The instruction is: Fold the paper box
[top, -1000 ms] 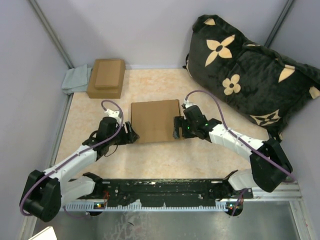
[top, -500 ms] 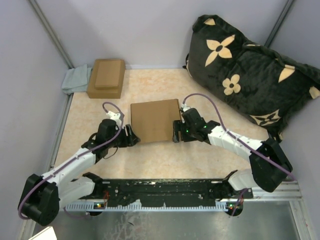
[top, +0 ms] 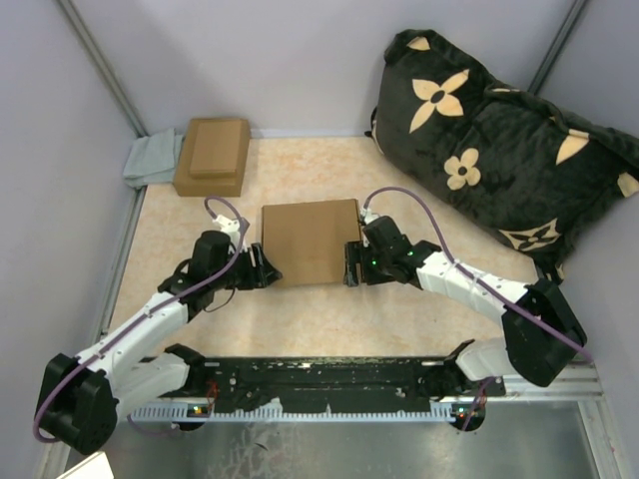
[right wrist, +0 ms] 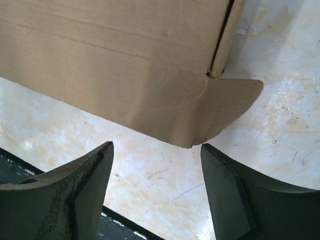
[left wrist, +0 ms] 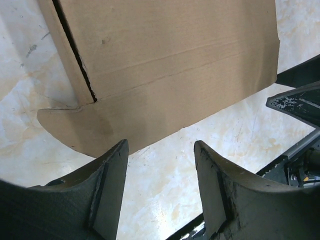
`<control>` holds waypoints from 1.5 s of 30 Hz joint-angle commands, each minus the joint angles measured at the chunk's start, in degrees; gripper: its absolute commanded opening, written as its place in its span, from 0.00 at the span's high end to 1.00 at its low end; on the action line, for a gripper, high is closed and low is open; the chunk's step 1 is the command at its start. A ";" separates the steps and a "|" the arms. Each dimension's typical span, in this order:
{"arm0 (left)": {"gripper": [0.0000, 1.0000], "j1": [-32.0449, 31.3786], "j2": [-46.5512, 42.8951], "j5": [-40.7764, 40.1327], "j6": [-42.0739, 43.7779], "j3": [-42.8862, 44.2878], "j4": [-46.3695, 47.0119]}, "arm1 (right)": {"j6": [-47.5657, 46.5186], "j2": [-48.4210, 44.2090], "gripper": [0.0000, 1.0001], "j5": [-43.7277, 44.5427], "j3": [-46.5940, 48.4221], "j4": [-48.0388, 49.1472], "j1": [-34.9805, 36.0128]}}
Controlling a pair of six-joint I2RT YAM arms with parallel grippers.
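Wrist cameras are showing rounded corner tabs on the paper box [left wrist: 165, 55], unseen overhead | left tool [left wrist: 160, 147] and right tool [right wrist: 156, 149] are reaching inward, flanking it, both gaping wide, empty

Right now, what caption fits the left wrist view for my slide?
Open left pincer facing a rounded corner tab of the paper box.

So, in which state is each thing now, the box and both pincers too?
paper box: lying flat, ungripped, corner tabs sticking out.
left pincer: open, empty, near the left tab.
right pincer: open, empty, near the right tab.
smaller box: closed, lying apart.
pillow: propped in the right corner.
cloth: folded.
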 commanded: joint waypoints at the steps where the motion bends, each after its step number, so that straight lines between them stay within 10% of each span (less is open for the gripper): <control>1: 0.38 -0.24 0.15 1.04 0.02 1.34 -1.18 | -0.83 -2.38 0.29 -0.93 3.33 0.50 0.83; 13: 0.28 -0.30 -0.51 -15.81 -2.43 2.57 -5.93 | -2.06 1.28 0.25 9.17 4.41 0.54 0.81; 45: 0.41 -0.39 3.62 -2.19 0.06 0.43 1.49 | -3.23 0.88 0.37 -1.14 4.76 3.51 0.83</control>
